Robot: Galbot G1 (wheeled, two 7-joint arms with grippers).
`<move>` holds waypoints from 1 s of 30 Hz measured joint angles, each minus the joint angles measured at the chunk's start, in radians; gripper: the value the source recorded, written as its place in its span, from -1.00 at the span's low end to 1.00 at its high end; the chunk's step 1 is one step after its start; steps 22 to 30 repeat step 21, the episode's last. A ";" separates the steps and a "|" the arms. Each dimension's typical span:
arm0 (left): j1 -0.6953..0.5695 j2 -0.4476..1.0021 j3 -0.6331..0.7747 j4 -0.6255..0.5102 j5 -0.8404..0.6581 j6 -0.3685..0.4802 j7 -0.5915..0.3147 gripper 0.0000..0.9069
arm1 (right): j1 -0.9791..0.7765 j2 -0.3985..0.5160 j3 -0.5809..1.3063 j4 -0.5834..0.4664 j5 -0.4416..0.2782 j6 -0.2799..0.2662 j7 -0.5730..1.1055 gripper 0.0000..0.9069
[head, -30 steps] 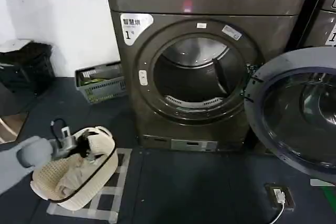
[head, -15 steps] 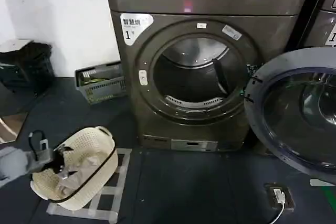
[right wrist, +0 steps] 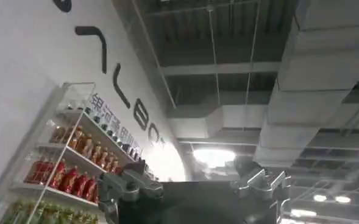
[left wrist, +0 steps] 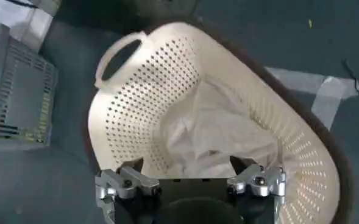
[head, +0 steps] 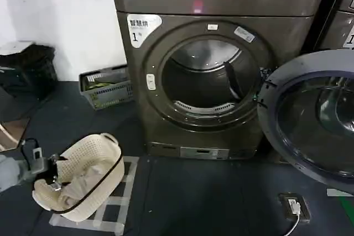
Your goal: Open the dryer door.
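Cream plastic laundry basket (head: 88,175) sits on the dark floor (head: 188,197) at near left, with pale crumpled cloth (left wrist: 209,137) inside. The left gripper (left wrist: 191,173) hovers over the basket's near rim, fingers (left wrist: 127,179) apart and empty. The right gripper (right wrist: 194,182) points up toward a ceiling, fingers spread. Farther back, the dryer (head: 204,70) shows its bare drum; the dryer door (head: 312,117) stands swung open at right. A grey crate (head: 105,87) stands by the wall.
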 joint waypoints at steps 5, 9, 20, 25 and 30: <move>0.012 0.002 -0.006 0.013 0.042 -0.017 0.023 1.00 | -0.004 0.000 0.000 0.002 0.001 -0.001 0.000 1.00; 0.013 0.001 -0.011 0.017 0.050 -0.017 0.020 1.00 | -0.005 -0.001 0.001 0.000 0.001 -0.001 -0.001 1.00; 0.008 -0.005 -0.012 0.027 0.066 -0.015 0.032 1.00 | -0.008 -0.001 0.004 -0.002 0.002 0.001 -0.001 1.00; 0.009 -0.005 -0.013 0.029 0.075 -0.017 0.035 1.00 | -0.007 -0.001 0.004 -0.002 0.002 0.001 -0.001 1.00; 0.009 -0.005 -0.013 0.029 0.075 -0.017 0.035 1.00 | -0.007 -0.001 0.004 -0.002 0.002 0.001 -0.001 1.00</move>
